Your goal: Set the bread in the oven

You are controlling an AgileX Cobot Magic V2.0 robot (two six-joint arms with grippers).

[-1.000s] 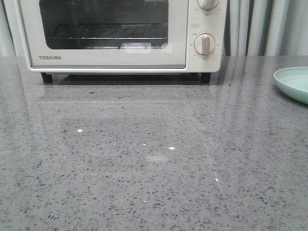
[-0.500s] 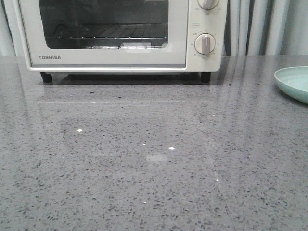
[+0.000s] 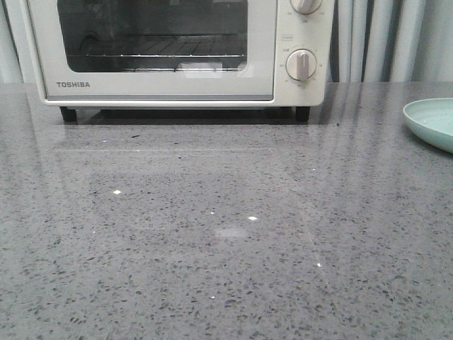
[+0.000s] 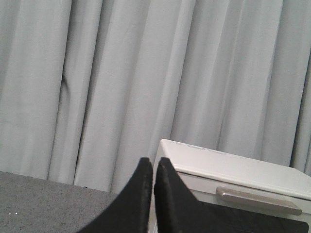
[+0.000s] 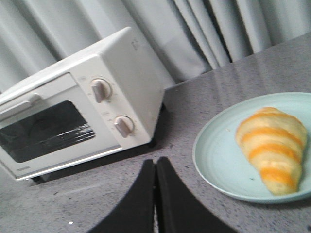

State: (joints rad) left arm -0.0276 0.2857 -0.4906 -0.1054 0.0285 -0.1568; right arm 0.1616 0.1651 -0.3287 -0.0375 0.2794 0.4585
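The cream-white TOSHIBA oven (image 3: 170, 88) stands at the back of the grey counter with its glass door closed and the wire rack visible inside. It also shows in the left wrist view (image 4: 233, 174) and the right wrist view (image 5: 77, 121). The bread (image 5: 272, 145), a golden croissant with orange bands, lies on a pale green plate (image 5: 218, 160) to the oven's right. My right gripper (image 5: 155, 161) is shut and empty above the counter between oven and plate. My left gripper (image 4: 152, 161) is shut and empty near the oven's top left corner. Neither gripper shows in the front view.
The plate's rim (image 3: 428, 120) shows at the right edge of the front view. Grey curtains (image 4: 121, 73) hang behind the counter. The oven's metal door handle (image 4: 257, 200) and two round knobs (image 3: 301, 65) face forward. The speckled counter (image 3: 212, 234) stretches in front of the oven.
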